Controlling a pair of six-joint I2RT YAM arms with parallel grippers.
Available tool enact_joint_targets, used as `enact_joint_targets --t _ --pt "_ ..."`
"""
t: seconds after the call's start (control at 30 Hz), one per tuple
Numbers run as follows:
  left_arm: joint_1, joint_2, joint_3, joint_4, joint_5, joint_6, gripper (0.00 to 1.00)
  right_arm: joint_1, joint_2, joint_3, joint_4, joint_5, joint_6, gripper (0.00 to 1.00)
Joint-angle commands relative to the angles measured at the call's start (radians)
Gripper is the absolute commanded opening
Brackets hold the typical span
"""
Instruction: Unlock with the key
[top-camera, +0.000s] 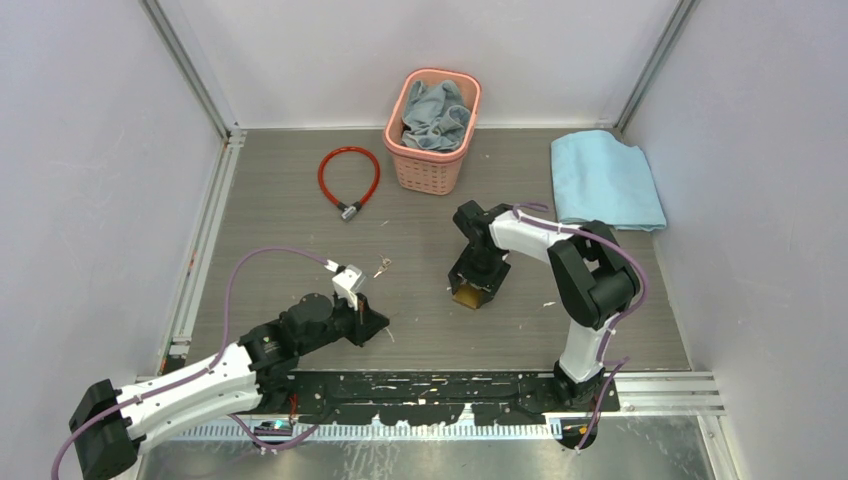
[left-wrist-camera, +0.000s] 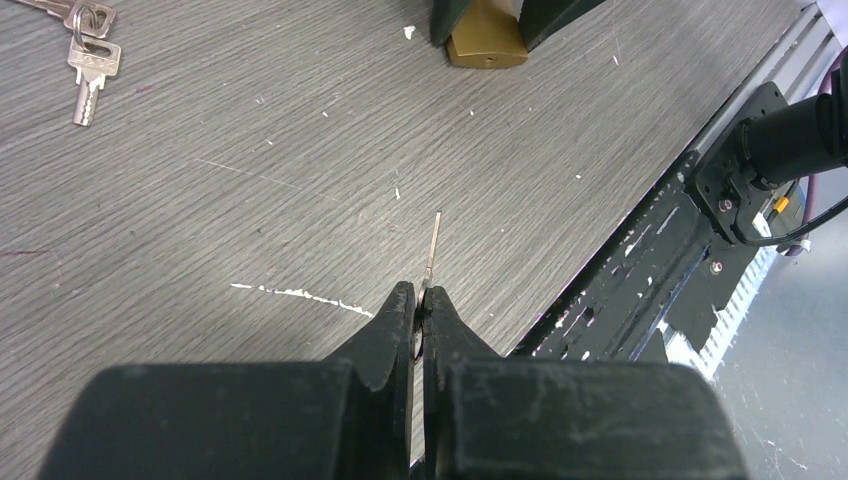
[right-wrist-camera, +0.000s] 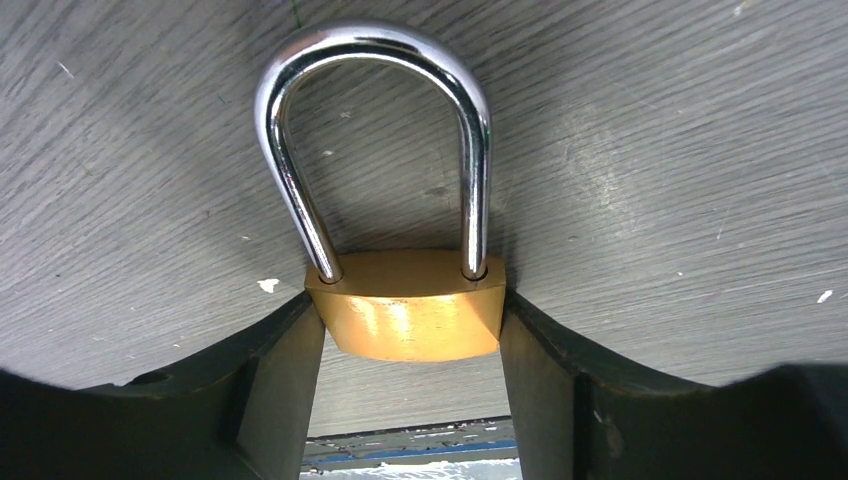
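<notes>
Bench: grey wood-grain top, white walls on three sides.
Far edge: red cable lock twd left corner, pink basket mid, blue towel twd right corner.
Right gripper: fingers wide, clamped on brass body of padlock; shackle closed. Lock sits mid-bench, nearer right edge.
Left gripper: fingers pinched shut on key; blade sticks out in line w/ fingers.
Spare keys: loose on bench, apart from both arms.
Critical relation: padlock lies ahead of key tip, slightly twd right edge, well apart. Keyhole end appears to face left arm. Left arm carries insertion; blade axis needs aligning w/ keyhole.
</notes>
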Motion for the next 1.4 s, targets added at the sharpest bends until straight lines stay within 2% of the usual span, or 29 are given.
enact_joint_targets --t 0.0,0.1,0.2,0.73,0.87,1.0,1.07,1.2,1.37 --pt "0.002 0.000 0.004 0.039 -0.010 0.015 0.00 -0.001 -0.026 -0.027 0.068 0.018 -0.008 0.18" --pt "0.002 -0.002 0.002 0.037 -0.006 0.011 0.00 -0.002 -0.055 -0.017 0.053 0.023 -0.012 0.05" --pt "0.002 -0.013 0.003 0.037 -0.004 0.000 0.00 -0.002 -0.097 -0.013 0.050 0.028 -0.018 0.01" --pt "0.003 -0.024 0.084 0.041 0.011 -0.032 0.00 -0.002 -0.405 -0.062 0.099 0.062 0.070 0.01" --pt "0.002 -0.007 0.114 0.051 0.012 -0.038 0.00 -0.001 -0.475 -0.097 0.167 0.043 0.104 0.01" --pt "0.003 0.008 0.129 0.063 0.012 -0.042 0.00 -0.007 -0.609 -0.205 0.338 0.026 0.145 0.01" --pt "0.002 0.014 0.130 0.070 0.012 -0.045 0.00 -0.017 -0.646 -0.218 0.369 0.012 0.148 0.01" --pt "0.002 0.031 0.130 0.093 0.012 -0.053 0.00 -0.035 -0.648 -0.193 0.333 -0.012 0.128 0.01" --pt "0.002 0.066 0.147 0.118 0.042 -0.060 0.00 -0.043 -0.626 -0.128 0.198 0.046 0.158 0.01"
